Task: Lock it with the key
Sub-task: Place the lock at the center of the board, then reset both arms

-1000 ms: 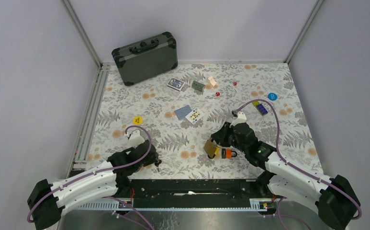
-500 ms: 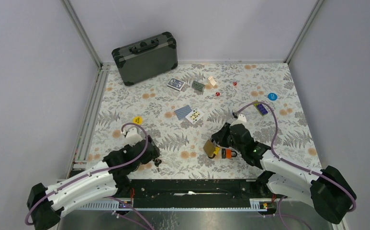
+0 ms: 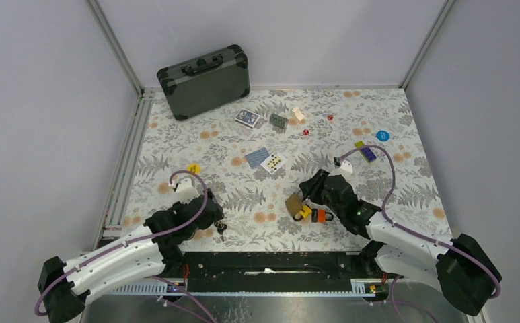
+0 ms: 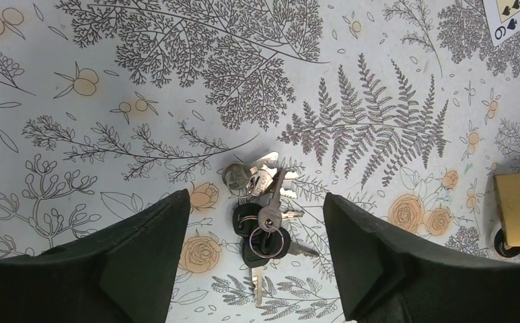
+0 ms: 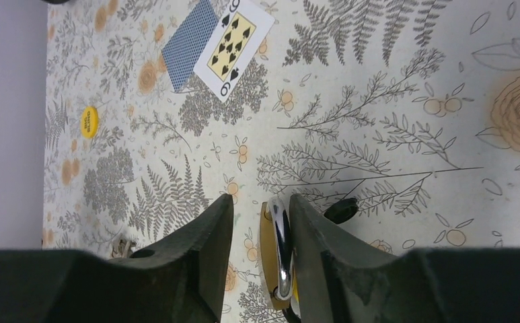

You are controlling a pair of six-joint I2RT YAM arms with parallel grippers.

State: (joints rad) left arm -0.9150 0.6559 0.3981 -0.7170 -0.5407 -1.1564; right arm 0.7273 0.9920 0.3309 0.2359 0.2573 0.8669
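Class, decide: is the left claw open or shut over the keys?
Open. The left claw has its fingers spread wide either side of the keys.

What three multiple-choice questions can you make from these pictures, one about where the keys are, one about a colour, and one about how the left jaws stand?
1. Where is the bunch of keys?
A. Inside the case
B. On the table, between the jaws of the left gripper
C. Held up in the air by the right arm

2. What colour is the round token just beyond the left arm?
A. Yellow
B. Green
C. White

3. How do the left jaws stand?
A. Shut on the keys
B. Shut on a playing card
C. Open

Answers:
1. B, since the left wrist view shows the bunch lying flat on the floral surface between the two fingers.
2. A, since the top view shows it as a bright yellow disc.
3. C, since there is a wide gap between the fingers and neither touches the keys.
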